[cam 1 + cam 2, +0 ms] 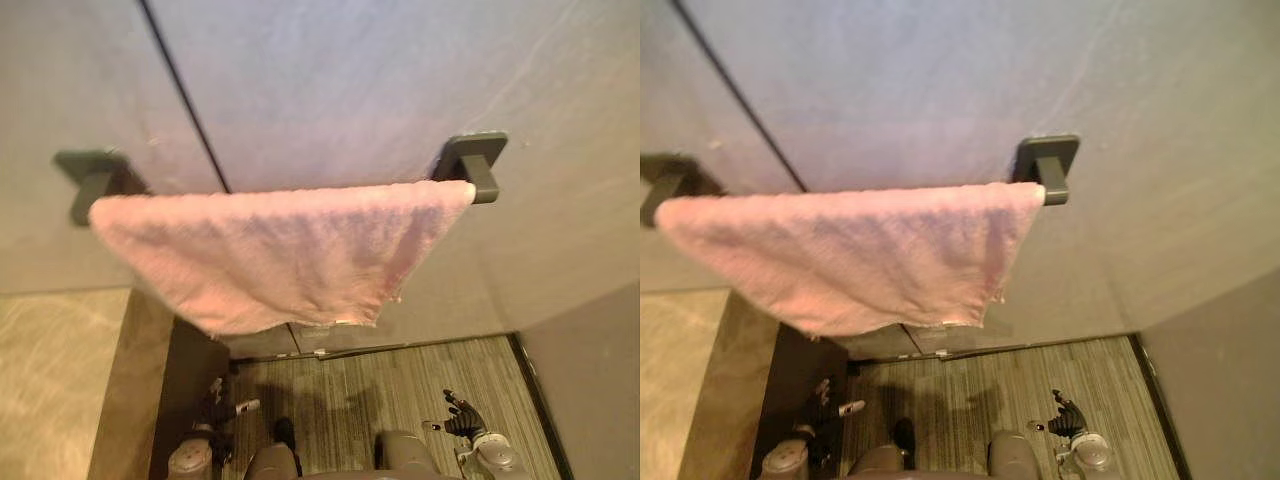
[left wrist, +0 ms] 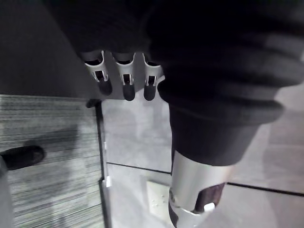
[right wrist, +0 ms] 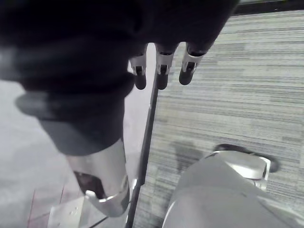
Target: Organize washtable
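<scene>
A pink towel (image 1: 270, 250) hangs folded over a rail between two dark brackets (image 1: 475, 160) on the grey wall. It covers the whole rail, and its lower edge sags lowest toward the left. Both of my hands hang far below it, near the floor. My left hand (image 1: 213, 400) is by the dark cabinet side, and its fingers (image 2: 126, 80) are relaxed and hold nothing. At the lower right my right hand (image 1: 462, 418) is also empty, its fingers (image 3: 161, 71) loosely straight over the floor.
A tan countertop (image 1: 50, 380) lies at the lower left, with a dark cabinet side (image 1: 185, 370) under its edge. Striped flooring (image 1: 380, 390) runs below the towel. A grey side wall (image 1: 590, 380) closes in on the right.
</scene>
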Tool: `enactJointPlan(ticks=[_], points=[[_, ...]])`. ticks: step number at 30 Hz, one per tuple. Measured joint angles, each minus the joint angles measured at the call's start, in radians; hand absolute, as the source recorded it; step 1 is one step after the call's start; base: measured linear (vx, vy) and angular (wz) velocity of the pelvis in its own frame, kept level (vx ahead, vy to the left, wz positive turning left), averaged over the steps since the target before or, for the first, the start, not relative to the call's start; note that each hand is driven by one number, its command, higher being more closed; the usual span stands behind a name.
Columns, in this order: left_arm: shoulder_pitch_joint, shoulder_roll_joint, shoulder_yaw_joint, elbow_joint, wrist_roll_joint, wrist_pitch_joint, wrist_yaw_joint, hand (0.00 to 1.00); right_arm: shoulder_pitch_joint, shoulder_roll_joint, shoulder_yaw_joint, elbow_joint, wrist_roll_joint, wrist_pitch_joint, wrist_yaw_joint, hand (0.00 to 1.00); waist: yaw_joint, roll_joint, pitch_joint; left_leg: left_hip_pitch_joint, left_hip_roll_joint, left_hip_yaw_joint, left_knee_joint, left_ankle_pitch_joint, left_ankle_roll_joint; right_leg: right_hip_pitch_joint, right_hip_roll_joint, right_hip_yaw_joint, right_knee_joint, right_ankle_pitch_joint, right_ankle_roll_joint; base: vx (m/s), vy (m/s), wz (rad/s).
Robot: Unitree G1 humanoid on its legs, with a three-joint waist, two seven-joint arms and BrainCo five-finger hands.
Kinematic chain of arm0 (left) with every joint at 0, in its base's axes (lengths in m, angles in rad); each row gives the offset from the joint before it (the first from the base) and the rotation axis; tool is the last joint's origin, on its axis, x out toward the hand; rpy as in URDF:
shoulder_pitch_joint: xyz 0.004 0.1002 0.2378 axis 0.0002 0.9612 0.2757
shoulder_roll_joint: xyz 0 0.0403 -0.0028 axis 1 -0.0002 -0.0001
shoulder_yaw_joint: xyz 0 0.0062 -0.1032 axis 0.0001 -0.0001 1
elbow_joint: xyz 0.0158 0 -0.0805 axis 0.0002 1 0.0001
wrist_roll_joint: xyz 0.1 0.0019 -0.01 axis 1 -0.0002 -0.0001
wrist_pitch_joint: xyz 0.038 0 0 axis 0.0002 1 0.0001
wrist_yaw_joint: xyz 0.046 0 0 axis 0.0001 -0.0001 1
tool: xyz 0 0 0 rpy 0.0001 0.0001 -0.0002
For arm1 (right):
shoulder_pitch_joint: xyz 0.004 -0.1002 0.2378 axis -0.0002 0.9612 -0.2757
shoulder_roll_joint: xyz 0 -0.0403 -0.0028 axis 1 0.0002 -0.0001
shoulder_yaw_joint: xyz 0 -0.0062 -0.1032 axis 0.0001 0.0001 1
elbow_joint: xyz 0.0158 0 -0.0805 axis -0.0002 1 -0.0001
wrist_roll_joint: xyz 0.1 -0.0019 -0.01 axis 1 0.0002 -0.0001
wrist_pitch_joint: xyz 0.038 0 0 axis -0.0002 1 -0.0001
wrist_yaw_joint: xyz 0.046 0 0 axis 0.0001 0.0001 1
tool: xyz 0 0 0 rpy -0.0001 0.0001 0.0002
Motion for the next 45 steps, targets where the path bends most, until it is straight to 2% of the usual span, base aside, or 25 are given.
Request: enactJointPlan(ticks=[1, 2, 3, 4, 5, 6, 7, 8, 9, 10, 11, 12, 13, 14, 17, 18, 19, 21, 26, 36, 39, 41, 43, 44, 45], points=[[-0.002, -0.007, 0.002, -0.013, -0.004, 0.001, 0.006, 0.00, -0.010, 0.000, 0.002, -0.015, 0.002, -0.001, 0.000, 0.00, 0.021, -0.024, -0.012, -0.052, -0.001, -0.011, 0.042, 0.006, -0.010, 0.027, -0.004, 0.055, -0.030, -0.037, 0.020, -0.20, -0.317, 0.66], [-0.008, -0.017, 0.002, -0.019, -0.024, 0.002, 0.011, 0.00, -0.027, -0.006, -0.003, -0.039, 0.003, 0.001, -0.002, 0.00, 0.028, -0.023, -0.011, -0.108, 0.002, -0.029, 0.064, 0.028, -0.031, 0.061, 0.013, 0.078, -0.120, -0.119, -0.002, -0.22, -0.330, 0.62], [-0.006, -0.028, 0.002, -0.024, -0.031, 0.002, 0.015, 0.00, -0.034, -0.007, -0.005, -0.047, 0.005, 0.000, -0.004, 0.00, 0.032, -0.021, -0.010, -0.120, 0.003, -0.039, 0.058, 0.042, -0.038, 0.070, 0.014, 0.072, -0.151, -0.146, -0.009, -0.30, -0.402, 0.50], [-0.003, -0.054, -0.001, -0.039, -0.041, 0.003, 0.025, 0.00, -0.043, -0.007, -0.005, -0.068, 0.017, 0.000, -0.009, 0.00, 0.056, -0.016, -0.010, -0.141, 0.015, -0.051, 0.039, 0.075, -0.054, 0.080, 0.025, 0.055, -0.211, -0.194, -0.041, -0.29, -0.302, 0.42], [0.001, -0.101, -0.011, -0.046, -0.062, 0.004, 0.025, 0.00, -0.052, -0.018, -0.005, -0.082, 0.035, -0.002, -0.021, 0.00, 0.071, 0.032, -0.001, -0.157, 0.045, -0.093, 0.007, 0.125, -0.064, 0.080, 0.066, 0.010, -0.225, -0.200, -0.074, -0.31, -0.280, 0.52], [0.008, -0.115, -0.017, -0.054, -0.063, 0.004, 0.024, 0.00, -0.049, -0.019, -0.006, -0.082, 0.038, -0.001, -0.022, 0.00, 0.069, 0.045, -0.001, -0.157, 0.054, -0.105, -0.015, 0.147, -0.053, 0.079, 0.081, -0.011, -0.222, -0.198, -0.079, -0.32, -0.254, 0.88], [0.028, -0.130, -0.039, -0.084, -0.072, 0.005, 0.023, 0.00, -0.035, -0.020, -0.006, -0.082, 0.042, 0.000, -0.024, 0.00, 0.068, 0.063, -0.001, -0.140, 0.075, -0.107, -0.081, 0.179, -0.005, 0.080, 0.105, -0.068, -0.201, -0.195, -0.097, -0.32, -0.267, 1.02], [0.036, -0.135, -0.048, -0.104, -0.075, 0.005, 0.023, 0.00, -0.030, -0.020, -0.007, -0.081, 0.042, 0.001, -0.024, 0.00, 0.065, 0.073, 0.006, -0.128, 0.103, -0.080, -0.123, 0.142, 0.001, 0.085, 0.119, -0.107, -0.199, -0.185, -0.117, -0.34, -0.310, 1.50], [0.040, -0.134, -0.049, -0.119, -0.081, 0.005, 0.025, 0.00, -0.027, -0.018, -0.029, -0.080, 0.042, 0.003, -0.025, 0.00, 0.053, 0.051, 0.027, -0.127, 0.127, 0.019, -0.133, 0.059, 0.015, 0.103, 0.110, -0.182, -0.222, -0.163, -0.157, -0.31, -0.264, 1.31], [0.041, -0.132, -0.049, -0.124, -0.081, 0.006, 0.024, 0.00, -0.029, -0.016, -0.044, -0.081, 0.042, 0.005, -0.029, 0.00, 0.049, 0.046, 0.030, -0.135, 0.123, 0.059, -0.097, 0.065, 0.007, 0.106, 0.094, -0.213, -0.226, -0.157, -0.168, -0.23, -0.176, 1.38], [0.050, -0.131, -0.050, -0.153, -0.081, 0.014, 0.023, 0.00, -0.029, -0.007, -0.071, -0.083, 0.042, 0.007, -0.043, 0.00, 0.044, 0.034, 0.031, -0.147, 0.103, 0.092, 0.065, 0.070, -0.002, 0.114, 0.058, -0.272, -0.235, -0.145, -0.184, -0.23, -0.146, 0.89], [0.059, -0.131, -0.050, -0.170, -0.081, 0.013, 0.022, 0.00, -0.028, -0.009, -0.080, -0.084, 0.042, 0.007, -0.047, 0.00, 0.041, 0.025, 0.032, -0.152, 0.092, 0.091, 0.150, 0.066, 0.002, 0.118, 0.047, -0.289, -0.244, -0.137, -0.186, -0.20, -0.111, 0.97], [0.067, -0.130, -0.050, -0.187, -0.081, 0.012, 0.022, 0.00, -0.025, -0.017, -0.092, -0.083, 0.042, 0.008, -0.049, 0.00, 0.040, 0.034, 0.025, -0.130, 0.078, 0.095, 0.286, 0.032, 0.010, 0.131, 0.039, -0.320, -0.270, -0.117, -0.185, -0.18, -0.074, 0.82], [0.064, -0.127, -0.049, -0.188, -0.081, 0.012, 0.020, 0.00, -0.024, -0.027, -0.092, -0.083, 0.042, 0.010, -0.050, 0.00, 0.040, 0.046, 0.016, -0.060, 0.079, 0.132, 0.350, -0.054, 0.004, 0.139, 0.036, -0.353, -0.283, -0.098, -0.186, -0.12, -0.012, 0.83], [0.030, -0.117, -0.051, -0.172, -0.080, 0.013, 0.009, 0.00, -0.025, -0.022, -0.114, -0.076, 0.042, 0.011, -0.050, 0.00, 0.002, 0.063, 0.003, 0.039, 0.084, 0.175, 0.279, -0.144, -0.009, 0.131, 0.018, -0.464, -0.276, -0.093, -0.181, -0.13, 0.056, 1.27], [0.007, -0.110, -0.060, -0.158, -0.078, 0.015, 0.002, 0.00, -0.029, -0.011, -0.129, -0.056, 0.042, 0.012, -0.049, 0.00, -0.019, 0.073, -0.006, 0.078, 0.052, 0.172, 0.119, -0.130, -0.030, 0.132, 0.009, -0.513, -0.297, -0.077, -0.162, -0.15, 0.102, 1.23], [0.003, -0.093, -0.074, -0.149, -0.077, 0.016, 0.001, 0.00, -0.039, 0.004, -0.138, -0.038, 0.044, 0.014, -0.048, 0.00, -0.018, 0.055, -0.009, 0.102, 0.024, 0.170, 0.030, -0.071, -0.029, 0.139, -0.001, -0.523, -0.328, -0.055, -0.153, -0.15, 0.104, 0.93], [0.024, -0.071, -0.081, -0.137, -0.069, 0.020, 0.000, 0.00, -0.042, 0.018, -0.152, -0.032, 0.046, 0.015, -0.047, 0.00, -0.020, 0.048, -0.031, 0.165, -0.015, 0.159, -0.150, 0.032, -0.018, 0.168, 0.002, -0.541, -0.419, 0.003, -0.140, -0.09, 0.084, 0.30], [0.035, -0.047, -0.078, -0.082, -0.058, 0.035, -0.001, 0.00, -0.050, 0.021, -0.157, -0.003, 0.061, 0.019, -0.047, 0.00, -0.032, 0.058, -0.041, 0.220, -0.048, 0.147, -0.283, 0.116, 0.016, 0.200, 0.003, -0.543, -0.495, 0.065, -0.115, -0.12, 0.101, 0.08], [0.066, -0.034, -0.054, -0.011, -0.057, 0.040, -0.017, 0.00, -0.046, 0.033, -0.140, 0.011, 0.061, 0.024, -0.048, 0.00, -0.031, 0.045, -0.043, 0.193, -0.075, 0.125, -0.294, 0.136, 0.036, 0.212, 0.002, -0.560, -0.570, 0.122, -0.088, -0.10, 0.067, 0.07], [0.055, -0.033, -0.029, -0.035, -0.068, 0.039, -0.007, 0.00, -0.059, 0.031, -0.127, 0.019, 0.062, 0.025, -0.054, 0.00, -0.027, 0.051, -0.035, 0.050, -0.084, 0.055, -0.186, 0.149, 0.044, 0.153, -0.018, -0.659, -0.526, 0.133, -0.099, -0.02, 0.013, 0.91], [0.051, -0.030, -0.030, -0.068, -0.080, 0.038, 0.005, 0.00, -0.083, 0.028, -0.127, 0.040, 0.063, 0.027, -0.065, 0.00, -0.016, 0.039, -0.017, -0.024, -0.100, 0.032, -0.165, 0.215, 0.022, 0.125, -0.059, -0.728, -0.501, 0.136, -0.110, -0.08, 0.058, 1.09], [0.041, -0.030, -0.031, -0.077, -0.080, 0.045, 0.004, 0.00, -0.097, 0.016, -0.137, 0.042, 0.062, 0.028, -0.070, 0.00, -0.007, 0.010, 0.008, -0.050, -0.065, 0.202, 0.006, 0.082, 0.083, 0.145, -0.119, -0.829, -0.493, 0.140, -0.112, -0.06, 0.071, 1.13], [0.040, -0.030, -0.031, -0.077, -0.080, 0.045, 0.003, 0.00, -0.095, 0.015, -0.145, 0.036, 0.062, 0.028, -0.070, 0.00, -0.011, 0.003, 0.012, -0.040, -0.043, 0.261, 0.052, 0.044, 0.094, 0.156, -0.139, -0.859, -0.485, 0.141, -0.109, -0.01, 0.074, 1.28], [0.038, -0.031, -0.030, -0.078, -0.080, 0.045, 0.002, 0.00, -0.092, 0.012, -0.149, 0.036, 0.062, 0.025, -0.070, 0.00, -0.020, -0.008, 0.010, -0.014, 0.018, 0.373, 0.105, -0.004, 0.088, 0.175, -0.175, -0.900, -0.480, 0.148, -0.098, -0.02, 0.176, 1.16]])
